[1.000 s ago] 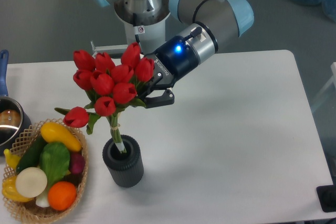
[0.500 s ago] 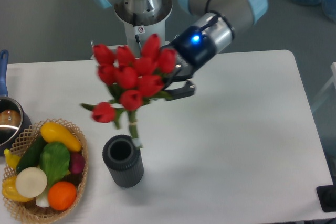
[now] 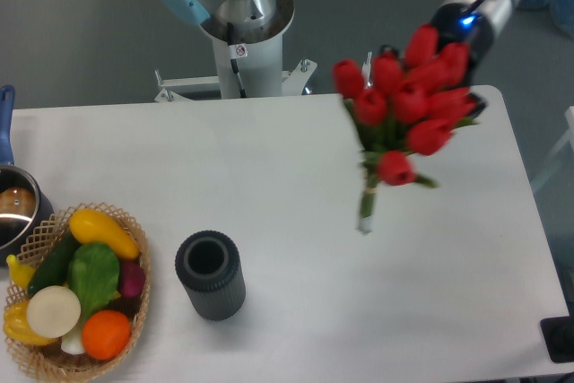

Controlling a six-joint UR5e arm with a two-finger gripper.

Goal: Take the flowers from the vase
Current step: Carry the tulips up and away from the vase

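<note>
One bunch of flowers (image 3: 405,100) hangs in the air well to the right of the vase (image 3: 211,274) and far above its level in the view, the red heads clustered near the wrist and the bundled green stems trailing down free of everything. A second ago the stems were still in the vase's mouth; half a second ago they had just cleared the rim, directly above it. Now the arm has swung the bunch across to right of centre over the surface (image 3: 296,168), so the vase stands empty and upright where it was, its round mouth open to the camera.

The gripper (image 3: 448,78) is mostly hidden behind the tulip heads; only the wrist with its blue light shows above them. The jaws cannot be seen directly, but since the bunch hangs in mid-air beside the wrist and touches nothing else, they are evidently clamped on the flowers among the upper stems.

As a judgement, the pick is essentially done: flowers out, vase undisturbed. Left of the vase, the wicker basket (image 3: 76,298) of vegetables and the pot (image 3: 13,208) sit unchanged.
</note>
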